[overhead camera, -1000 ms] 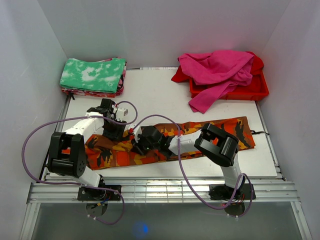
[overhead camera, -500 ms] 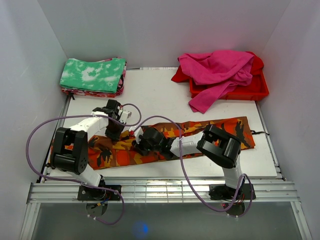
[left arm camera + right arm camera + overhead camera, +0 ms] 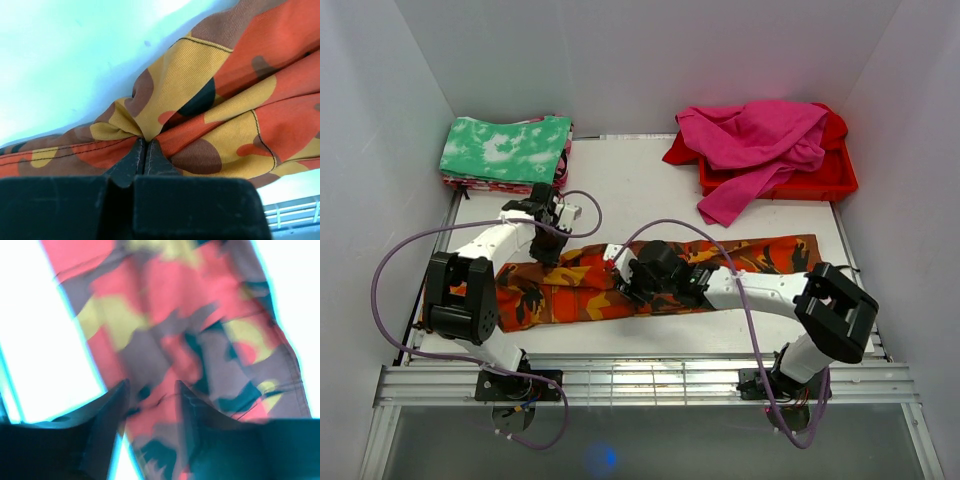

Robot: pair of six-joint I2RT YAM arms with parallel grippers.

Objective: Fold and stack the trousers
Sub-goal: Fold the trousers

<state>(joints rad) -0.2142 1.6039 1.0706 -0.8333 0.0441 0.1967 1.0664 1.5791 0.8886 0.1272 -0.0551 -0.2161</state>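
The trousers [image 3: 760, 255], in orange, red, yellow and dark brown camouflage print, lie stretched left to right across the near half of the table. My left gripper [image 3: 548, 250] is at their upper edge near the left end. In the left wrist view it [image 3: 145, 142] is shut on a bunched fold of the trousers [image 3: 240, 100]. My right gripper [image 3: 623, 272] hovers over the middle of the trousers. The right wrist view is blurred and shows it [image 3: 151, 387] open, with the cloth [image 3: 165, 315] under the fingers and nothing held.
A folded green-and-white mottled stack [image 3: 506, 150] sits at the back left corner. At the back right, a red tray [image 3: 825, 182] holds a magenta garment [image 3: 750, 140] that spills over its front. White walls close three sides, and a metal rail [image 3: 640, 380] runs along the near edge.
My left gripper has shut on the trousers' upper edge. My right gripper has opened and shifted right along the cloth, and its elbow has swung out to the right.
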